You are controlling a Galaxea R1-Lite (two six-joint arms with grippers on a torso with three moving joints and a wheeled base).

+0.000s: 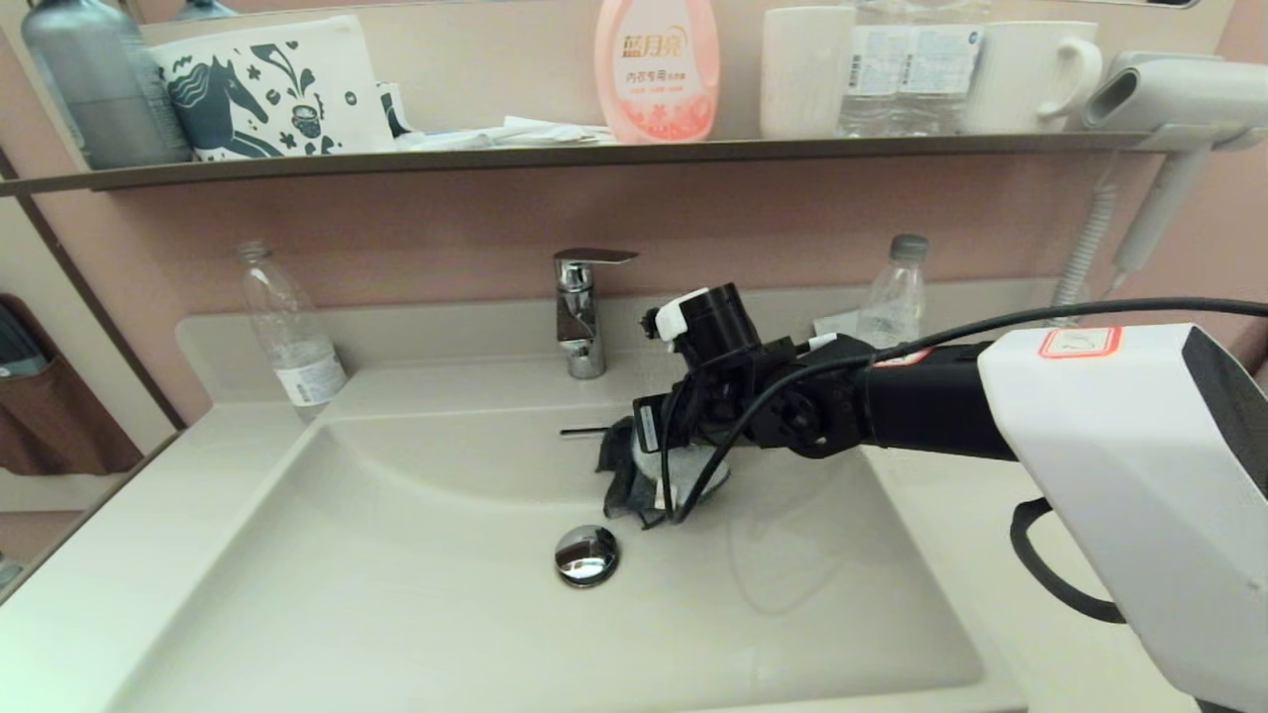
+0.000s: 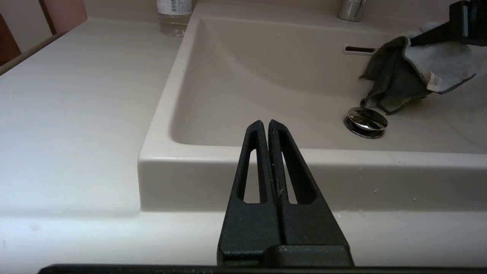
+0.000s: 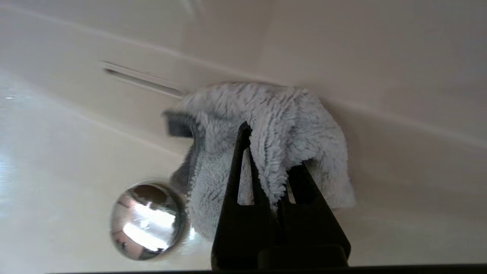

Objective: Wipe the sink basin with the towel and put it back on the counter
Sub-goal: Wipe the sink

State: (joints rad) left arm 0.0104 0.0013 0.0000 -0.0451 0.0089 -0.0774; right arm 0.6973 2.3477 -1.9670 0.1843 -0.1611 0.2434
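Head view: my right tool (image 1: 662,465) is down in the sink basin (image 1: 396,594), clamped on the towel (image 1: 649,485). The towel is bunched against the back slope, just beside the drain plug (image 1: 586,555) and under the overflow slot (image 1: 584,432). My left tool (image 2: 265,127) is parked at the table (image 2: 76,114) front edge, fingers together.

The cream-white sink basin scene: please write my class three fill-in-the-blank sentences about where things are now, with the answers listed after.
1. The right gripper is clamped on the fluffy light-blue towel with a dark grey reverse, down inside the sink ____.
2. The towel lies just behind the round chrome ____.
3. The left gripper hangs before the cream-white sink basin with its black fingers ____.

Missing words: basin; drain plug; shut
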